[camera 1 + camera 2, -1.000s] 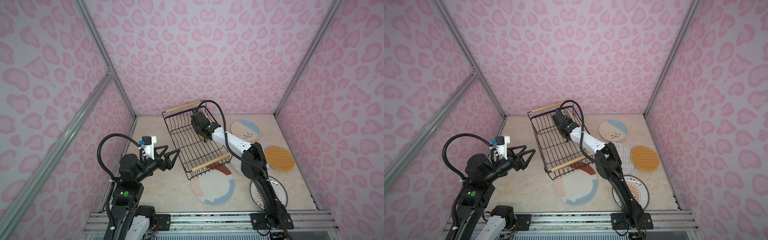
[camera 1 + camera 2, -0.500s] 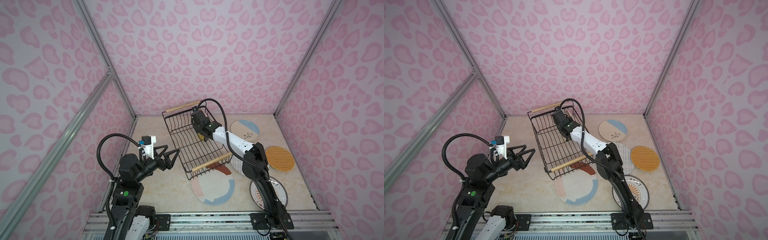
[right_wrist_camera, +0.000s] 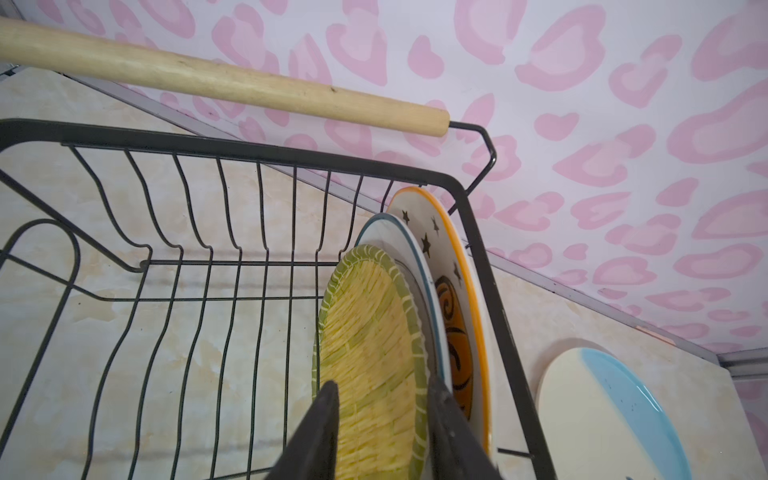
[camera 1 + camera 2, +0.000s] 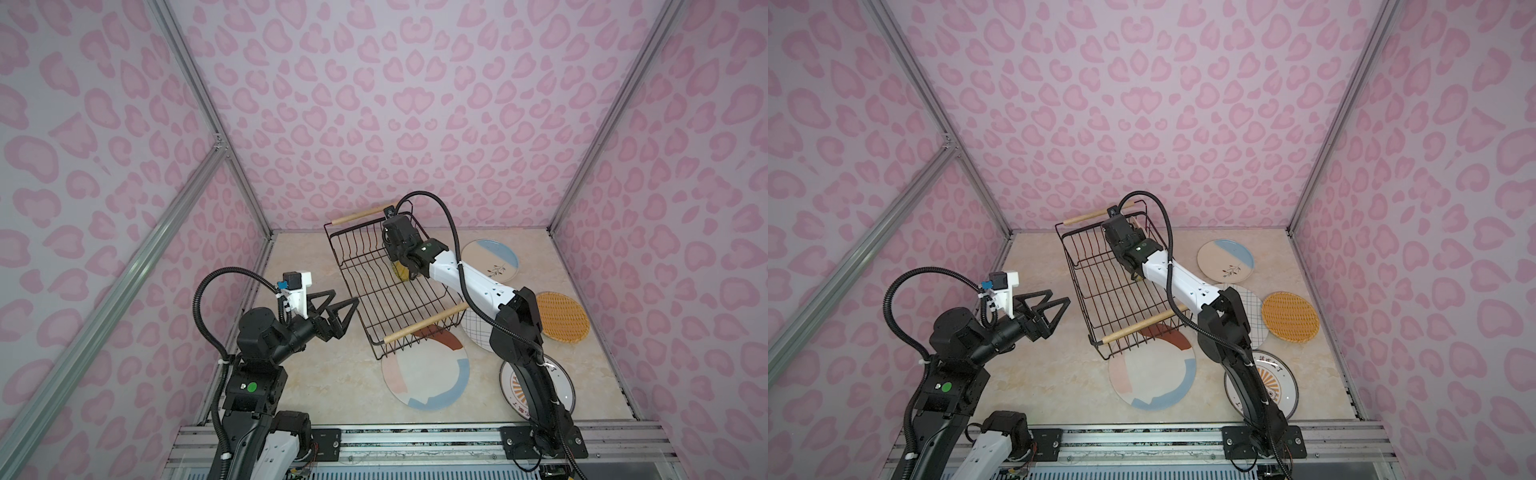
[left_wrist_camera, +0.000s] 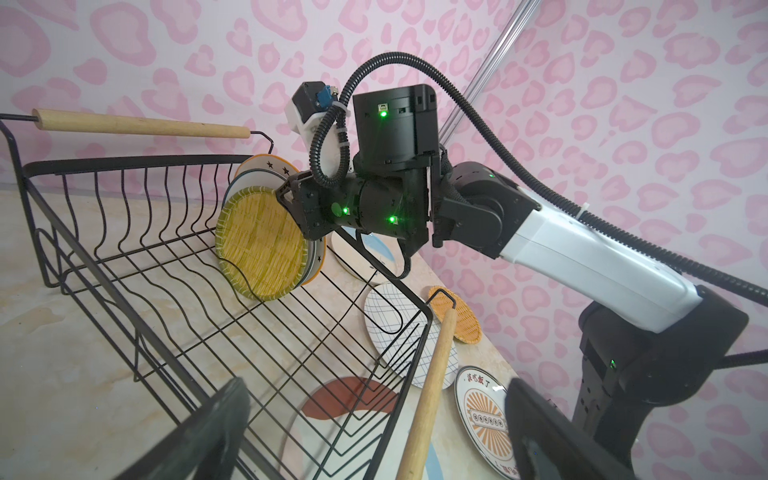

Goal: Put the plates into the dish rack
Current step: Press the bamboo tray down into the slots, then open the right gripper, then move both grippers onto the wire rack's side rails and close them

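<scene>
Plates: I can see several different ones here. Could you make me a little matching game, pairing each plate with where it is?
Plates
1. yellow woven plate
2. orange woven plate
3. colour-blocked plate
4. sunburst plate

Places
a. flat on the table, partly hidden by the right arm
b. standing on edge in the dish rack
c. flat, at the rack's near handle end
d. flat, fully in view, by the right-hand wall

Pairs: 1-b, 2-d, 3-c, 4-a

Pink heart-spotted walls (image 4: 374, 104) enclose a beige, seemingly marbled floor (image 4: 328, 374).
</scene>
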